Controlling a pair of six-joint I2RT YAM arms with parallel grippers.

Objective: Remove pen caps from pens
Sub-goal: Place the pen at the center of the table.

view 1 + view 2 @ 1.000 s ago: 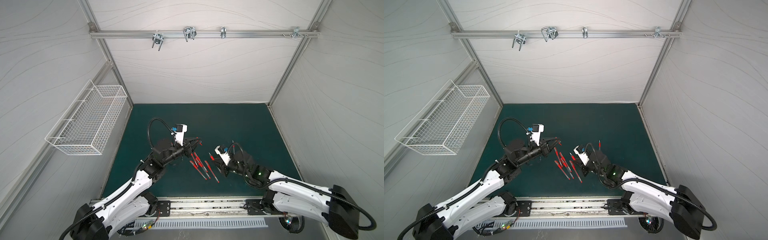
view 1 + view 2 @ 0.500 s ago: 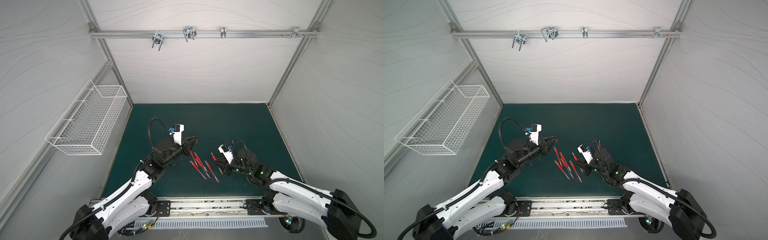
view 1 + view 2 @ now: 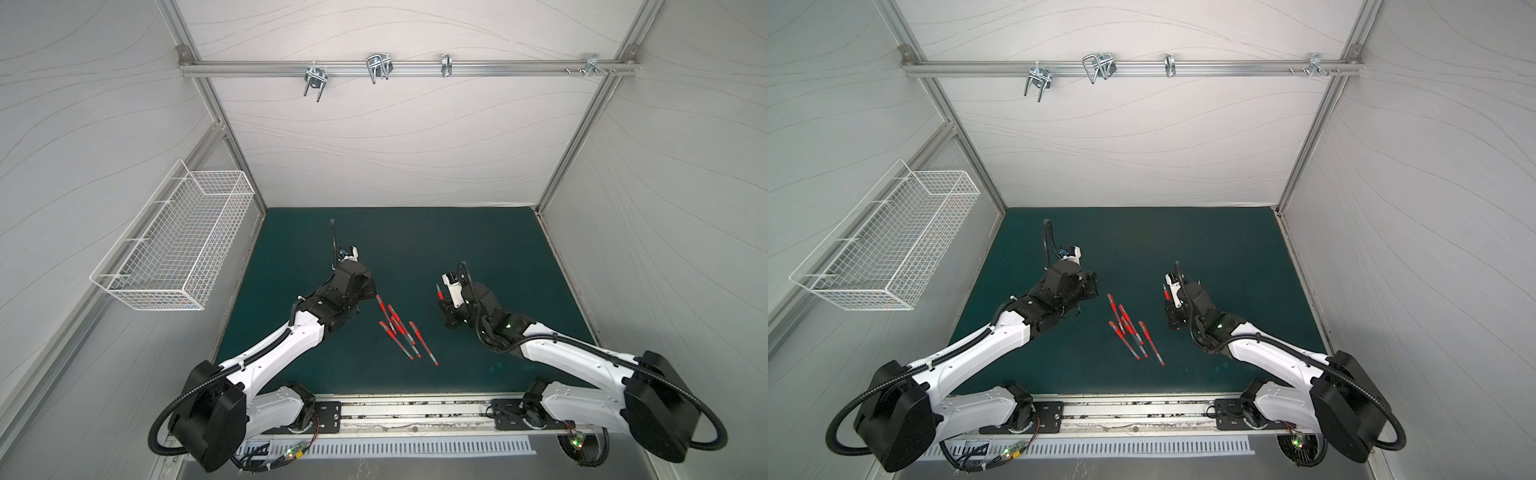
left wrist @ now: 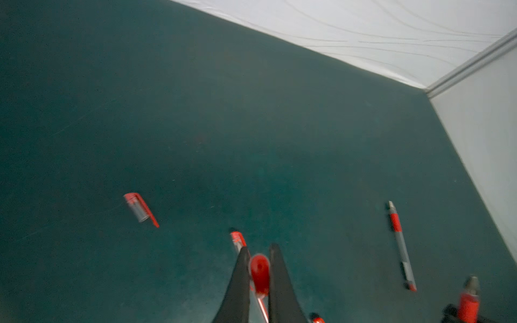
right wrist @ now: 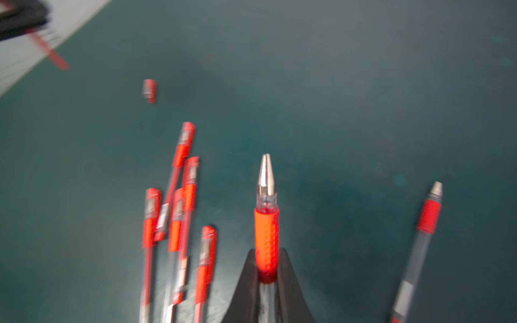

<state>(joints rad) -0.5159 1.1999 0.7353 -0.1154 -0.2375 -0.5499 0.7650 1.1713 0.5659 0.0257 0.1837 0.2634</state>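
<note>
Both grippers clamped: left on a red cap, right on an uncapped pen.

The pen [image 5: 266, 221] sits pinched by its red grip in the right gripper [image 5: 267, 275], bare metal tip pointing away from the wrist; the left gripper [image 4: 260, 275] is closed on a pen cap [image 4: 259, 272], blurred, seemingly just that. Five capped pens [image 3: 401, 330] lie bunched mid-mat between the arms; another uncapped pen [image 5: 419, 246] lies right of them, a loose cap [image 4: 140, 208] farther back. The green mat [image 3: 436, 245] is open toward the far wall and both side edges. Both arms reach forward low, wrists apart on either side of the bunch.
</note>
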